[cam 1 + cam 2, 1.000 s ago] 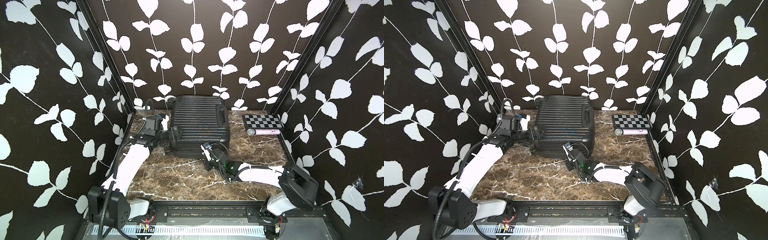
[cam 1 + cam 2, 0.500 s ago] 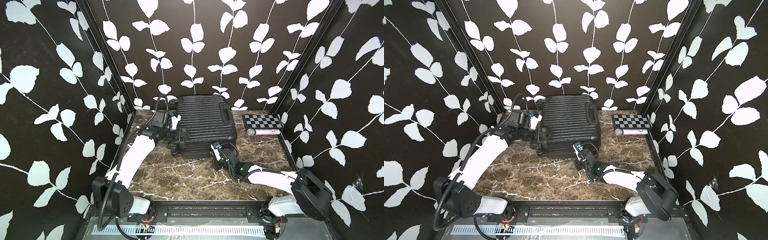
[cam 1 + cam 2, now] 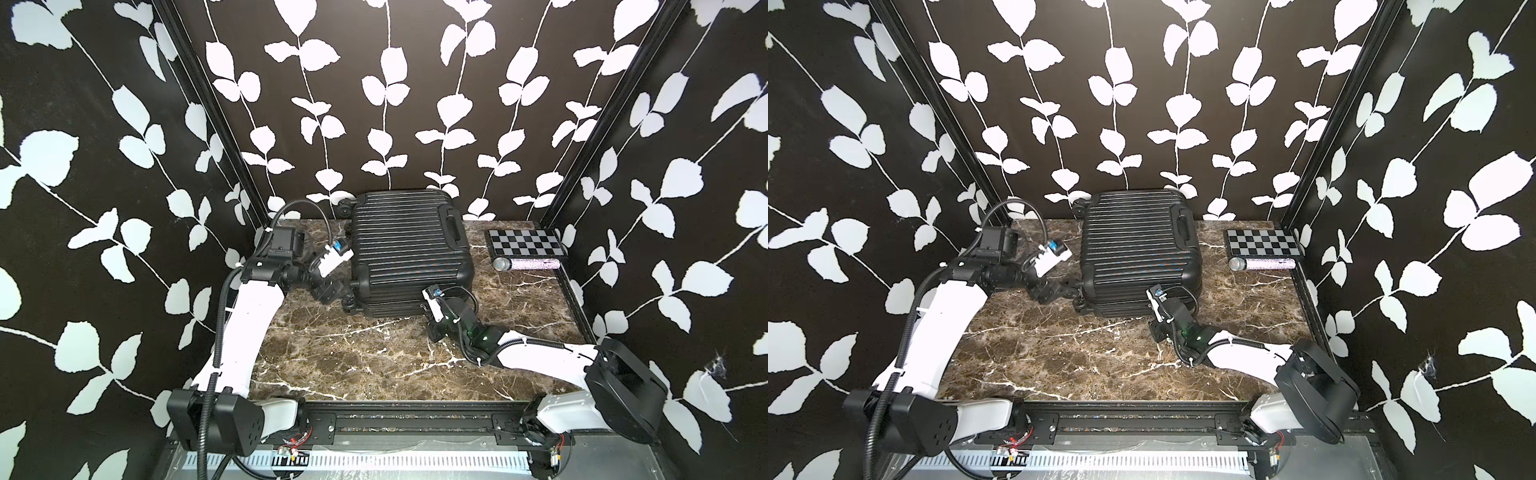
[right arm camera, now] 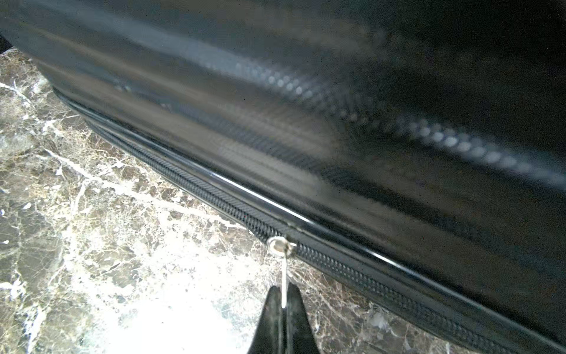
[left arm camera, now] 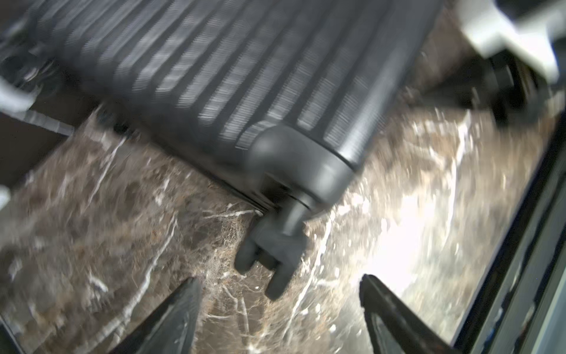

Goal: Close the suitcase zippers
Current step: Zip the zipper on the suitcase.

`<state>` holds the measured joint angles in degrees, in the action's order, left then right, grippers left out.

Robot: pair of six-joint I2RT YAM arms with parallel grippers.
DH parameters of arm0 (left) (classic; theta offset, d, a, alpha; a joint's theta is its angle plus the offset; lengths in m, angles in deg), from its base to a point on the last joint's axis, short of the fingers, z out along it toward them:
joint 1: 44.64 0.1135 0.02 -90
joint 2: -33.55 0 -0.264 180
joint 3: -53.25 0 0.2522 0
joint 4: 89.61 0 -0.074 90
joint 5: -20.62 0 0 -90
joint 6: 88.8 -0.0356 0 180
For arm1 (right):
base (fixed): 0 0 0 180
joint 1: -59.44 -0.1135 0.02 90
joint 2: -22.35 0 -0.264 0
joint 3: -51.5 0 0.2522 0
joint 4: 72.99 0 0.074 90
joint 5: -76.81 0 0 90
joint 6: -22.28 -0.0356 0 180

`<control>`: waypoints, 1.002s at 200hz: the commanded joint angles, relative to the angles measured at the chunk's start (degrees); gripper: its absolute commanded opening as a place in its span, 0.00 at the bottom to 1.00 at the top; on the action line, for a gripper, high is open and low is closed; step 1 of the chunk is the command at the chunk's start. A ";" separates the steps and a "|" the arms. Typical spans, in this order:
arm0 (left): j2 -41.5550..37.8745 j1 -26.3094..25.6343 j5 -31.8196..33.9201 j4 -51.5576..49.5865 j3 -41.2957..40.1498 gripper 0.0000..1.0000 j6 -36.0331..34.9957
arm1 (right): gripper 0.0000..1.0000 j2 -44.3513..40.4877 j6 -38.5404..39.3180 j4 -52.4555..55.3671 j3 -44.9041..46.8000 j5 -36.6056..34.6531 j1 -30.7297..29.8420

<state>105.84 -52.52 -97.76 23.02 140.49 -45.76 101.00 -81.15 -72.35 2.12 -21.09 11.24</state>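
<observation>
The suitcase lay flat against the middle of the worktop's back edge, its wheels toward the left edge. My right gripper was pinched shut on the thin pull tab of the zipper. Its track ran along the suitcase's front side, roughly parallel to the worktop's front edge and low over the marble. So I judged the pull had to travel sideways along that line, not toward me. My left gripper stood wide and empty just beside the front-left wheel, near enough to brace the suitcase. Which stretch was already joined I could not tell
</observation>
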 commanded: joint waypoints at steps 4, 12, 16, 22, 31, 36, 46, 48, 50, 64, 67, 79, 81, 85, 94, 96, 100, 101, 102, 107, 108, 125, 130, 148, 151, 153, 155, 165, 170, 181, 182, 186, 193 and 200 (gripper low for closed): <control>1.16 1.04 -2.42 -2.21 -0.76 0.84 -19.20 | 0.00 -1.75 0.31 0.72 0.02 -0.81 0.72; 2.48 0.98 -1.91 -1.59 -0.54 0.84 -20.18 | 0.00 -1.75 0.27 0.77 -0.08 -0.81 0.74; 3.04 1.03 -1.79 -1.24 -0.56 0.84 -20.70 | 0.00 -1.69 0.27 0.87 -0.11 -0.93 0.74; 3.83 1.07 -1.79 -0.74 -0.74 0.84 -21.92 | 0.00 -1.75 0.27 0.91 -0.15 -0.91 0.74; 4.81 1.06 -1.55 0.19 -0.99 0.84 -22.87 | 0.00 -1.74 0.34 1.04 -0.16 -0.92 0.74; 5.27 1.05 -1.23 0.91 -1.11 0.84 -23.30 | 0.00 -1.80 0.35 1.23 -0.16 -0.90 0.74; 6.15 1.08 -0.19 1.93 -1.38 0.84 -23.99 | 0.00 -1.83 0.34 1.20 -0.16 -1.00 0.74; 6.25 1.04 -0.03 2.10 -1.44 0.84 -24.15 | 0.00 -1.90 0.32 1.18 -0.16 -1.00 0.74; 6.45 1.03 0.10 2.23 -1.41 0.84 -24.28 | 0.00 -1.90 0.33 1.24 -0.11 -1.05 0.74; 7.21 1.03 0.68 4.15 -2.00 0.84 -24.58 | 0.00 -1.84 0.29 1.17 -0.11 -1.10 0.85; 7.40 1.07 0.69 4.55 -2.10 0.84 -24.58 | 0.00 -1.84 0.25 1.22 -0.04 -1.05 0.83; 8.09 1.07 0.25 5.63 -2.19 0.84 -24.49 | 0.00 -1.60 0.25 1.25 -0.08 -0.93 0.83; 8.23 1.08 0.08 5.75 -2.19 0.84 -24.49 | 0.00 -1.58 0.27 1.24 -0.11 -0.92 0.83; 8.57 1.04 -0.07 5.92 -2.13 0.84 -24.50 | 0.00 -1.50 0.25 1.28 -0.15 -0.87 0.83; 9.35 0.94 -0.72 5.99 -2.15 0.83 -24.85 | 0.00 -1.27 0.24 1.31 -0.22 -0.68 0.83; 9.47 0.87 -1.00 5.91 -2.12 0.83 -25.09 | 0.00 -1.30 0.22 1.27 -0.24 -0.70 0.79; 9.80 0.73 -1.21 5.80 -2.11 0.83 -25.40 | 0.00 -1.21 0.22 1.27 -0.22 -0.54 0.83; 9.89 0.70 -1.27 5.80 -2.11 0.82 -25.39 | 0.00 -1.21 0.19 1.31 -0.23 -0.54 0.83; 9.97 0.64 -1.30 5.79 -2.11 0.82 -25.42 | 0.00 -1.17 0.18 1.33 -0.28 -0.49 0.83; 10.37 0.39 -1.31 6.00 -2.19 0.82 -25.38 | 0.00 -1.13 0.19 1.30 -0.35 -0.44 0.82; 10.44 0.35 -1.32 6.07 -2.19 0.82 -25.38 | 0.00 -1.09 0.22 1.28 -0.34 -0.40 0.83; 11.32 -1.03 -1.24 7.06 -2.78 0.79 -25.07 | 0.00 -0.81 0.24 1.13 -0.33 -0.23 0.83; 11.57 -1.43 -1.16 7.42 -2.98 0.79 -24.80 | 0.00 -0.71 0.18 1.20 -0.33 -0.24 0.83; 12.42 -2.66 -0.31 7.82 -3.54 0.74 -24.95 | 0.00 -0.62 0.08 1.33 -0.45 0.06 0.83; 12.55 -2.93 -0.07 7.95 -3.61 0.73 -24.86 | 0.00 -0.67 0.08 1.35 -0.42 0.11 0.83; 12.57 -3.11 0.11 7.98 -3.71 0.72 -24.74 | 0.00 -0.67 0.07 1.35 -0.42 0.09 0.81; 12.60 -3.28 0.22 7.99 -3.80 0.71 -24.75 | 0.00 -0.69 0.07 1.39 -0.46 0.08 0.80; 12.74 -3.76 0.57 7.74 -3.78 0.67 -24.71 | 0.00 -0.68 0.10 1.42 -0.37 0.18 0.83; 12.78 -3.95 0.71 7.81 -3.76 0.63 -24.40 | 0.00 -0.61 0.10 1.35 -0.39 0.22 0.83; 12.62 -4.19 1.12 7.49 -3.63 0.53 -23.85 | 0.00 -0.61 0.07 1.35 -0.32 0.27 0.83; 12.57 -4.22 1.17 7.39 -3.61 0.52 -23.87 | 0.00 -0.65 0.07 1.35 -0.32 0.26 0.79; 12.46 -4.30 1.34 7.09 -3.61 0.48 -23.95 | 0.00 -0.61 0.09 1.35 -0.33 0.39 0.83; 12.03 -4.41 1.79 6.94 -3.81 0.42 -23.76 | 0.00 -0.76 0.08 1.36 -0.33 0.38 0.83; 11.42 -4.40 2.16 7.07 -4.05 0.37 -23.54 | 0.00 -0.71 0.15 1.35 -0.33 0.50 0.83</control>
<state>119.26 -56.63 -96.12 31.61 137.32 -69.06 100.50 -81.04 -71.17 2.12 -20.78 11.61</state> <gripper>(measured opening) 0.457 0.048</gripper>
